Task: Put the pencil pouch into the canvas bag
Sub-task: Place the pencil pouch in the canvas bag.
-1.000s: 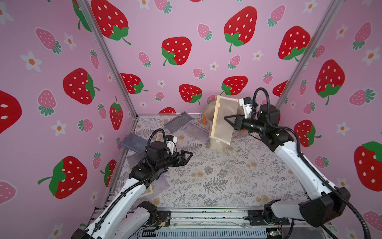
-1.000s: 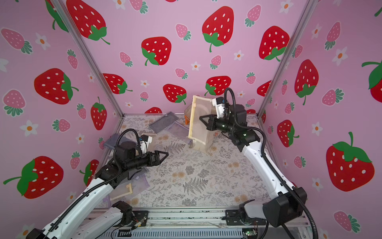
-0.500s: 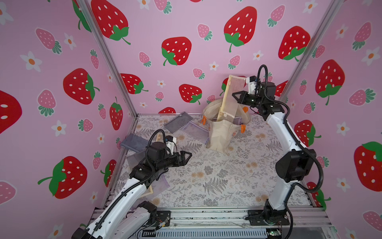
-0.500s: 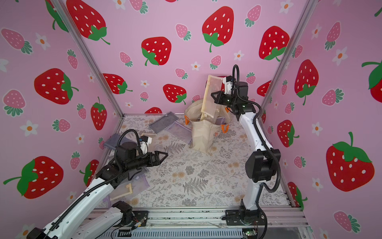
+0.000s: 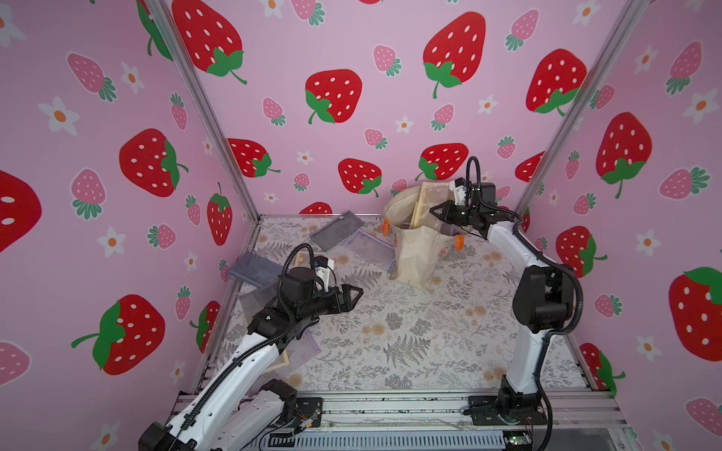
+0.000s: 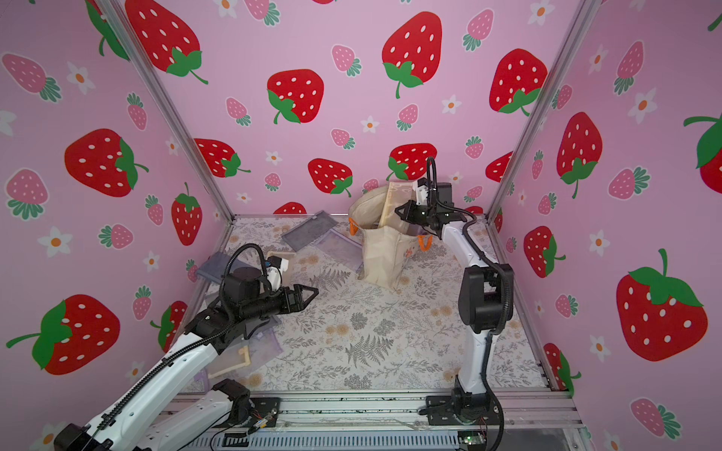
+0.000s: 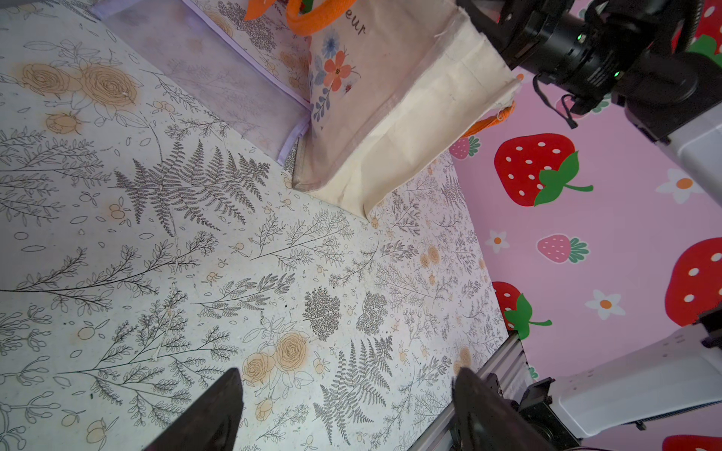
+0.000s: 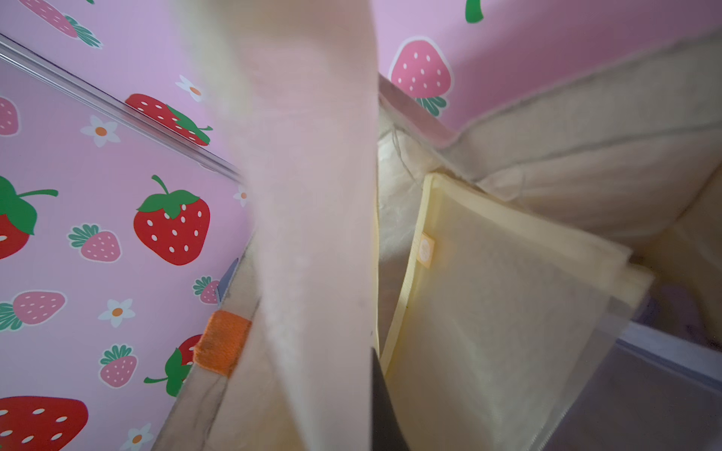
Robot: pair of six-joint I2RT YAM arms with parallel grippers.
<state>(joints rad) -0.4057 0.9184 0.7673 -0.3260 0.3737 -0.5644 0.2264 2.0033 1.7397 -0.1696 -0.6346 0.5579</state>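
**Sinking straight, letting go late**

While hanging near the back edge of the bench point(image 5: 390, 324) in both top views, pinching the pencil pouch point(image 5: 431, 199) upright with the right gripper point(image 5: 435, 213) clamped shut on it, lower edge dipping into the open mouth of the canvas bag point(image 5: 414, 254), upper part showing above the rim. Idling the left gripper point(image 5: 353, 293), jaws spread and empty, over the left side, well apart from the bag.

In the left wrist view, looking past two parted fingers point(image 7: 218, 410) at bare bench and the slack bag, a purple pouch point(image 7: 218, 74) just beside it.

In the right wrist view, seeing the held pouch only as a pale blur by one dark finger point(image 8: 385, 414); another yellow pouch point(image 8: 488, 312) seemingly lying inside already.

Judging insertion nearly done: sinking straight down, steering clear of the soft rim and orange handles point(image 5: 459, 243), unclamping only after getting most of the pouch below the rim.
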